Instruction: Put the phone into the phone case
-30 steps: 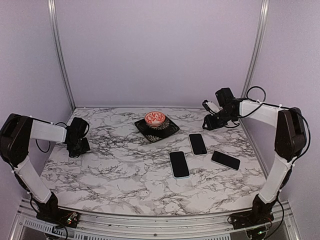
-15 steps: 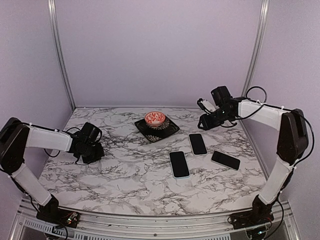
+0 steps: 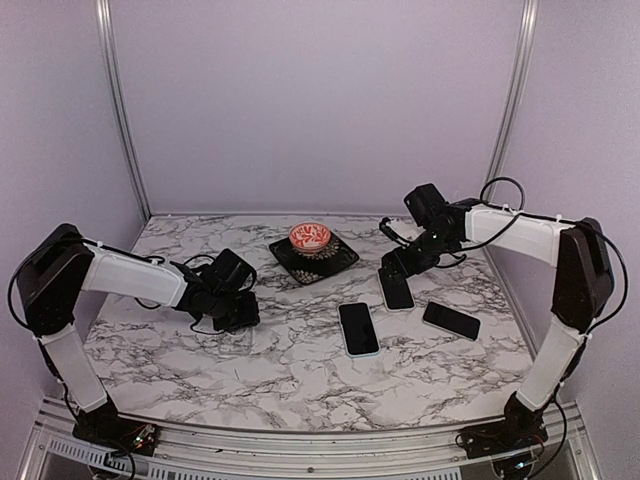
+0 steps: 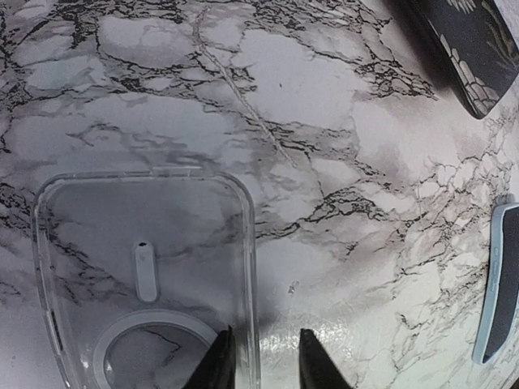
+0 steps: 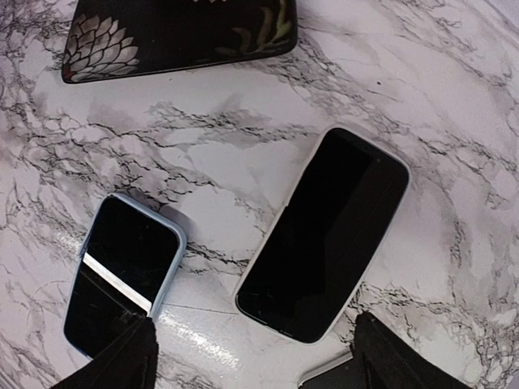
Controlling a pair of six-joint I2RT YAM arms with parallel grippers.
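A clear phone case [image 4: 146, 275] lies flat on the marble, open side up. My left gripper [image 4: 263, 361] [image 3: 238, 312] is low over its near right side, the jaws a little open. They straddle the case's right wall, which is against the left finger and apart from the right one. Three dark phones lie right of centre: a blue-edged phone [image 3: 358, 328] [image 5: 122, 275], a white-edged phone [image 3: 396, 288] [image 5: 324, 235] and a third phone [image 3: 451, 320]. My right gripper [image 5: 259, 365] [image 3: 397, 262] hovers wide open over the white-edged phone's near end and holds nothing.
A dark patterned square plate [image 3: 335, 262] [image 5: 178, 28] with a red bowl [image 3: 310, 237] stands at the back centre, just beyond the phones. The blue-edged phone's edge [image 4: 499, 284] shows at the right of the left wrist view. Side rails border the table.
My left arm swept right across the table with the case; its jaws closed, then parted slightly. My right arm came left and down over the white-edged phone, and its jaws opened wide.
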